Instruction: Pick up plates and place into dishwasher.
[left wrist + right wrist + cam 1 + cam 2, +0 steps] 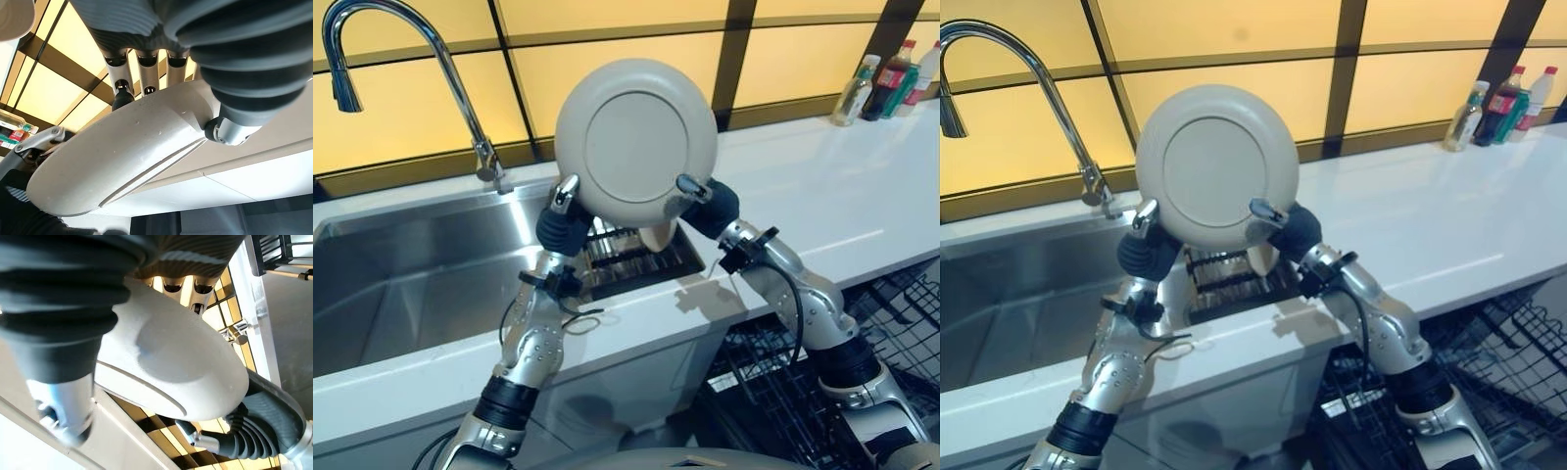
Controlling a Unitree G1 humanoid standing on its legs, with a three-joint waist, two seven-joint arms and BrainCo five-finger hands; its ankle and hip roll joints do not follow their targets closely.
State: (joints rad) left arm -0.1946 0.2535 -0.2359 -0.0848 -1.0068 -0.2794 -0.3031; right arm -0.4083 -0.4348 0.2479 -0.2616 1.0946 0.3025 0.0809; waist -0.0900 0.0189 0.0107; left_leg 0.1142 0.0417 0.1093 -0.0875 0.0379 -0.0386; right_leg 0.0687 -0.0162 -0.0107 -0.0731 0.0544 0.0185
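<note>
Fingers (122,83) of the left hand (564,223) pinch the round pale grey plate (636,137) upright between them; those of the right hand are open around its edge. It may slip — only its rim is held. Below the fingers, the steel sink (401,284) holds a dark rack (631,257); the black wire dishwasher basket (891,313) looks unfilled.
</note>
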